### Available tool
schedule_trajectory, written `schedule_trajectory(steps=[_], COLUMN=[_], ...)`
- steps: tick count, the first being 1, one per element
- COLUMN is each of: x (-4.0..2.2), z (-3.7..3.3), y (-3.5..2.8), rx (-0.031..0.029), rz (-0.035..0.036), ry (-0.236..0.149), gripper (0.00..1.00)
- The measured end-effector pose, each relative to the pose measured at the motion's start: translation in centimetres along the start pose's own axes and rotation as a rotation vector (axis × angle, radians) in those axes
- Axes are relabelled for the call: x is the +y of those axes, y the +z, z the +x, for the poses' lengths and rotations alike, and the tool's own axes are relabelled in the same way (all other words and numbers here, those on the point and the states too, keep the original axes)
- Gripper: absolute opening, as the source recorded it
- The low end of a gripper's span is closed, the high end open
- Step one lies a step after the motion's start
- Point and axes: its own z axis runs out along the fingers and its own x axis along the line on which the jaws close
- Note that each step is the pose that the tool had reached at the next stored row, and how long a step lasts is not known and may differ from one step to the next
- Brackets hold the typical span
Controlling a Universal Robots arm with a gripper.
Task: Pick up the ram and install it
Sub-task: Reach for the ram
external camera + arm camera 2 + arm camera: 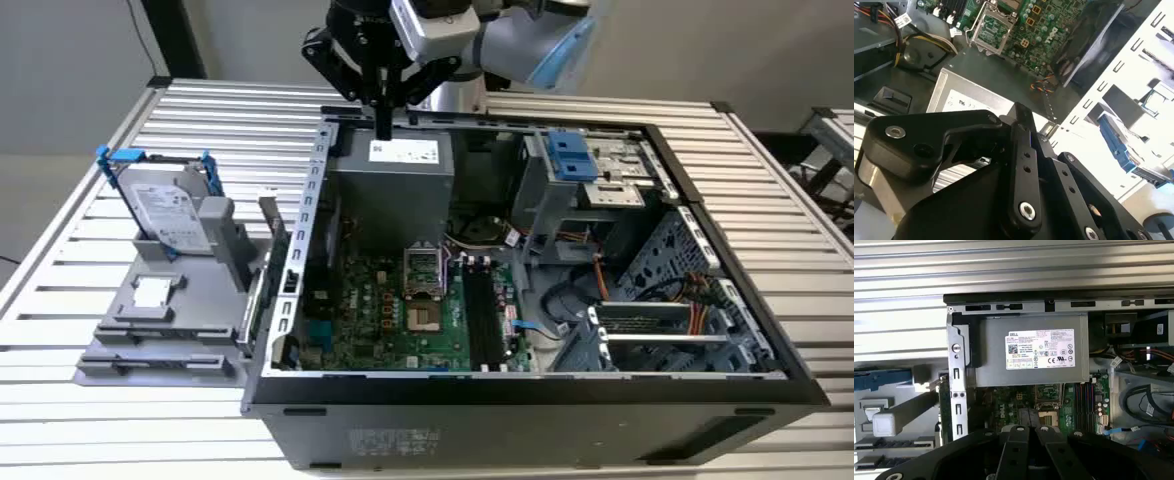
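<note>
Carrying everything is a slatted white tabletop (200, 115). On it lies an open computer case (534, 410) with its side panel off and the interior facing up.

Inside the case, directly below the hand, sits the grey power-supply box (394, 185). Its labelled face lies under the fingers in the first wrist view (1034, 350). Past the box, farther from the hand, is the green circuit board (374, 310), which carries the long black slot rails (483, 320).

Outside the case, to the exterior view's left of the hand and lower, a grey holding fixture (160, 320) rests on the tabletop. A hard drive (167, 210) in a blue-tipped bracket stands upright in it.

The hand (384, 128) hangs above the case's back rim, over the edge of the power-supply box and not touching it. Its black fingers are drawn together, the tips meeting. Nothing can be seen between them in the exterior view or the first wrist view (1029, 428).

The ram (272, 228) appears to be the thin strip standing on edge at the fixture's side, just beside the outer face of the case wall. It is well apart from the hand and lower, toward the exterior view's left. In the first wrist view it shows as a narrow greenish strip (944, 407) running along that wall. Whether it touches the wall cannot be told.
</note>
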Motion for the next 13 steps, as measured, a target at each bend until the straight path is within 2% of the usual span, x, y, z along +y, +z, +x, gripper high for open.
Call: schedule_trajectory(steps=[13], x=[0.02], z=[-0.01], y=[-0.32], rx=[0.0000], rz=[0.0000], ry=[0.000], gripper=[0.00])
